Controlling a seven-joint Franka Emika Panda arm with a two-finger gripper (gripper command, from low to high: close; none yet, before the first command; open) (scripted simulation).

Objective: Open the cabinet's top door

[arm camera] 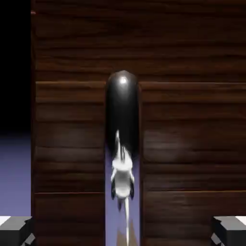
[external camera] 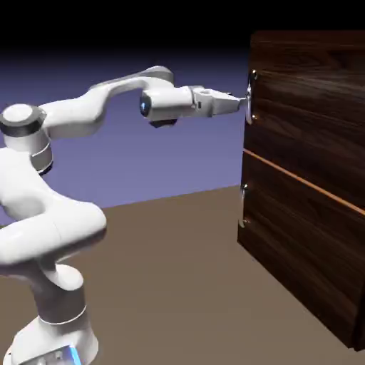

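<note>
Item, cabinet (external camera: 303, 235): dark walnut grain, standing on the exterior view's right, with two doors stacked one above the other and a thin orange-tan line (external camera: 303, 179) between them.

Item, top door (external camera: 314, 107): the upper panel, in line with the lower door (external camera: 292, 207) along the edge nearest your arm (external camera: 71, 117). It carried a slim, upright, silver top handle (external camera: 249, 98) at that edge.

Item, lower handle (external camera: 244, 205): silver, mounted below the first, on the lower door.

Item, your arm: white, rising from the exterior view's lower left, bent at its joints and reaching across to the right, its far end roughly level.

Item, your tool (external camera: 243, 101): wide open, holding nothing, its tips at the top handle. In the hand view you had one grey fingertip (arm camera: 17, 231) at each bottom corner, with the handle's glossy bar running between them, well apart from both. You could not tell whether anything touched.

Item, counter (external camera: 157, 285): plain brown, spreading beneath arm and cabinet.

Item, backdrop (external camera: 178, 167): blue-violet, darkening to black at the top.
</note>
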